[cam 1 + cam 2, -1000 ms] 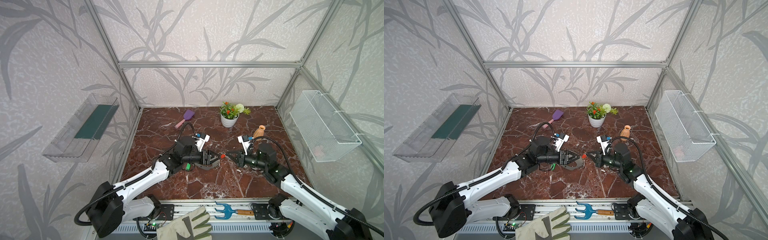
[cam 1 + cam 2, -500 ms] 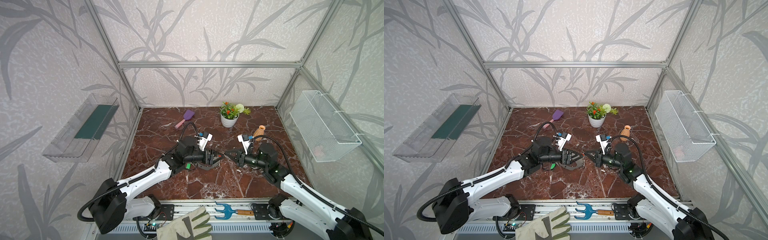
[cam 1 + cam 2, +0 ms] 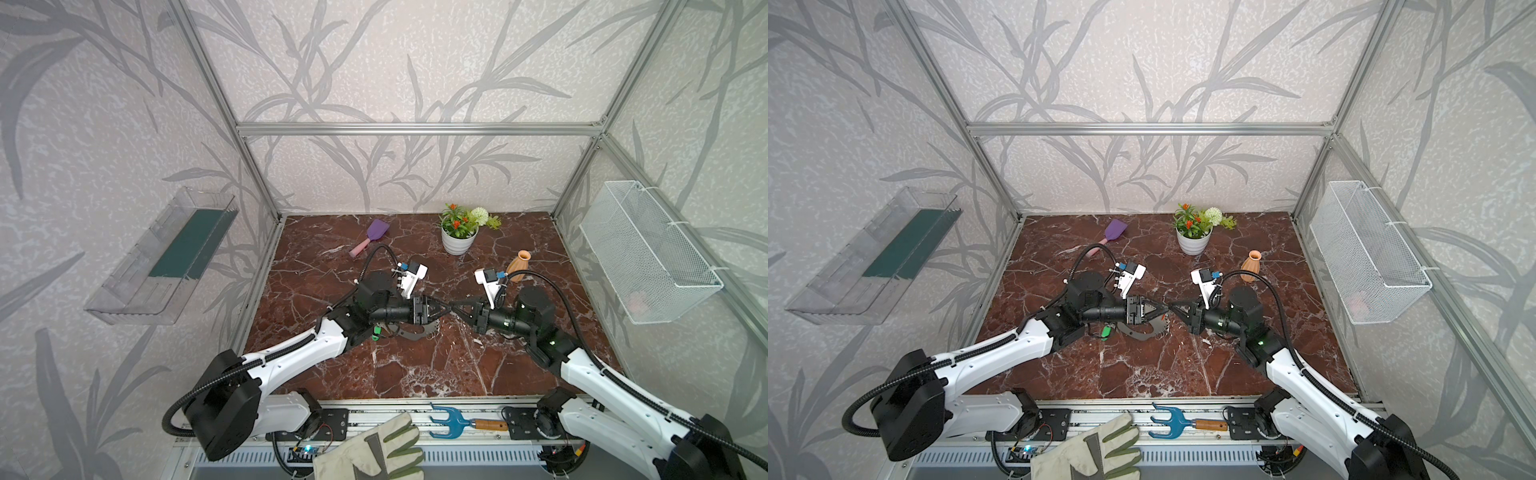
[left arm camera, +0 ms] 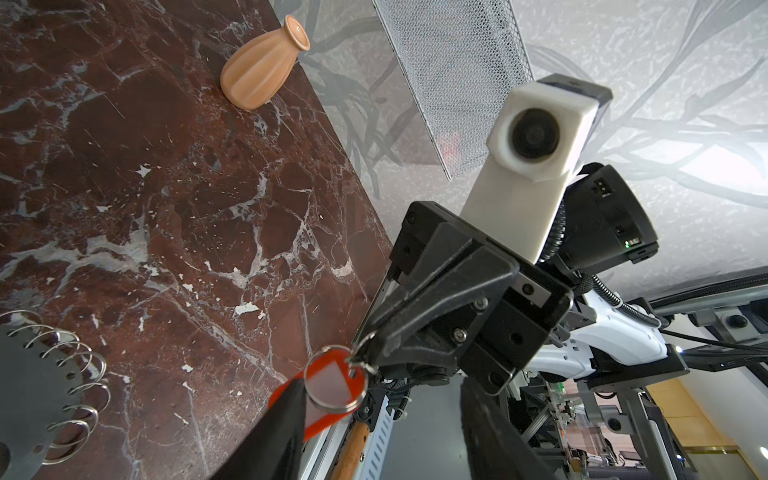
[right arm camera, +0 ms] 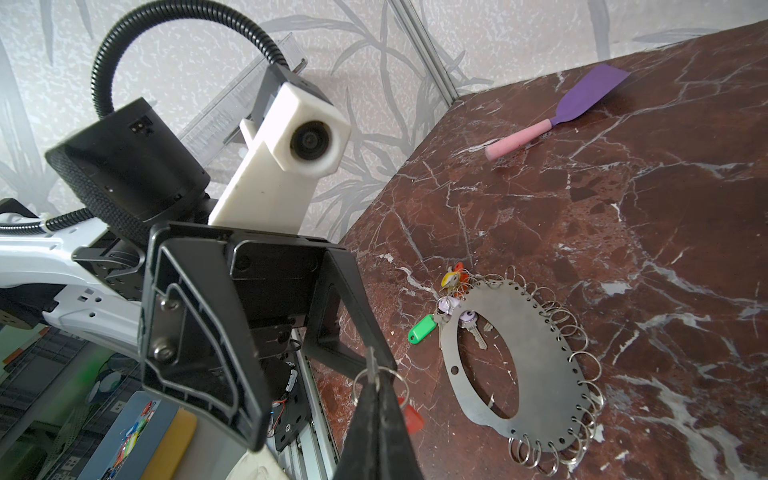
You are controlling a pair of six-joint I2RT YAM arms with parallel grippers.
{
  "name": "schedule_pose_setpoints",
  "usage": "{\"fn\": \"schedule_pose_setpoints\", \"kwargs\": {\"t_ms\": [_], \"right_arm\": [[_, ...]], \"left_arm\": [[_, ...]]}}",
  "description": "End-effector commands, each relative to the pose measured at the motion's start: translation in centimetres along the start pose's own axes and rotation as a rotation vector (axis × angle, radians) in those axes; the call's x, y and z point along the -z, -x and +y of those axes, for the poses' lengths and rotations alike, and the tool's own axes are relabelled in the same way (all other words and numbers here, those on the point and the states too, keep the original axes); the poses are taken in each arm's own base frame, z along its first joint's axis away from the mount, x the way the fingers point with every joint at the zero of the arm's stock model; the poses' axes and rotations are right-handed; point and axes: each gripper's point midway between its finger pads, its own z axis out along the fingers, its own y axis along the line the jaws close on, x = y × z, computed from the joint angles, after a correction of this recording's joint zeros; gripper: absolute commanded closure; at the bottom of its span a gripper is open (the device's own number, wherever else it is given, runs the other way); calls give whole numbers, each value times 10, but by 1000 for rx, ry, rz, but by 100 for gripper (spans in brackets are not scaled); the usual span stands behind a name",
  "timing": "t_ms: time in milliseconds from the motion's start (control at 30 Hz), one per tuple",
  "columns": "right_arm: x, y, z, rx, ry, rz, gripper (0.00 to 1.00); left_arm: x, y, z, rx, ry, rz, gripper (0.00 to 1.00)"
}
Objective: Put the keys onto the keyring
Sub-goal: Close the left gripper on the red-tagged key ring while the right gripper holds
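My right gripper is shut on the small silver loop of a red key, holding it above the marble. My left gripper is open and meets it tip to tip in both top views. In the left wrist view the red key lies against one of its fingers. The keyring, a flat grey band fringed with silver rings, lies on the table just below the left gripper. Green, yellow and lilac keys cluster at one end of it.
An orange vase, a white flower pot and a purple spatula stand behind the arms. A wire basket hangs on the right wall and a clear tray on the left. A glove and a blue rake lie on the front rail.
My left gripper has advanced to the right until its fingertips meet the right gripper's at the red key. The right arm has stayed almost still.
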Motion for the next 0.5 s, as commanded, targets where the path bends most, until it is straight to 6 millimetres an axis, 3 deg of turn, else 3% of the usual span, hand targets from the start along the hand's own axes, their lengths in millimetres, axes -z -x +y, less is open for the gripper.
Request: {"fn": "schedule_pose_setpoints", "kwargs": {"t_ms": [0,467], "right_arm": [[-1,-2,-2,16,-3,-5,100],[0,-5,-4,14,-9,-6,100]], "left_arm": [[5,8,-28,-19,-73,-11,45],[-1,11,-19,19,-50,-13,64]]}}
